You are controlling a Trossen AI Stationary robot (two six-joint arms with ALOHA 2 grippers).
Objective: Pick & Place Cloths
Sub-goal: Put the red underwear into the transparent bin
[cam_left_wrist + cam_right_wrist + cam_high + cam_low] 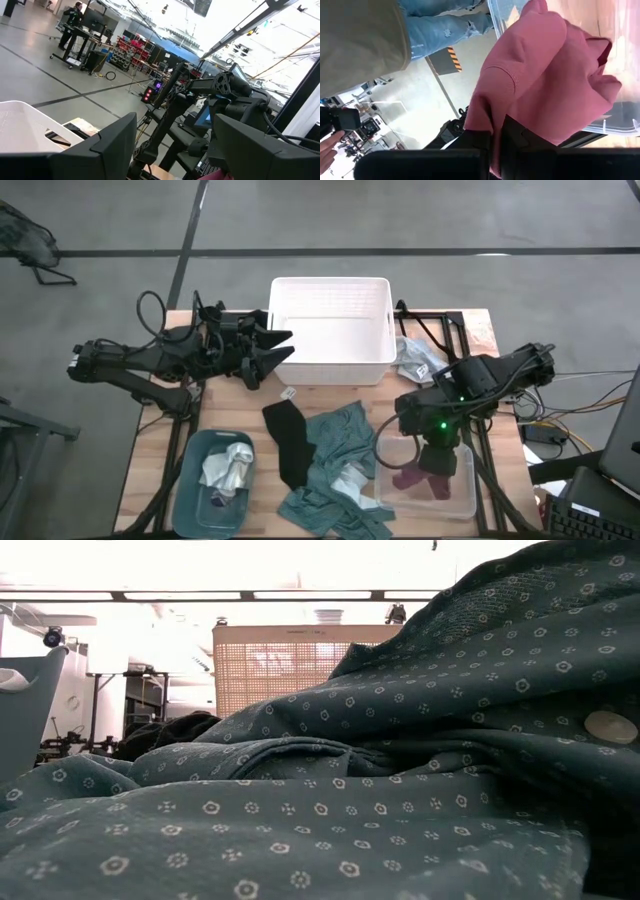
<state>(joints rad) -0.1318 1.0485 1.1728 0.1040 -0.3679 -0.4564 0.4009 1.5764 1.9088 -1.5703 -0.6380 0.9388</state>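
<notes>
I have the right gripper (436, 465) down over the clear bin (390, 480) at the table's front right, fingers pinched on the maroon cloth (540, 85), which I judge is mid-placement, since it hangs over that bin. The left gripper (272, 350) waits spread and empty beside the white basket (330, 365), which looks empty; I judge it parked clear. The teal bin (190, 480) at front left holds a white-grey cloth (228, 470); a teal-green cloth (335, 440) and black cloth (288, 442) lie loose on the table between the bins.
</notes>
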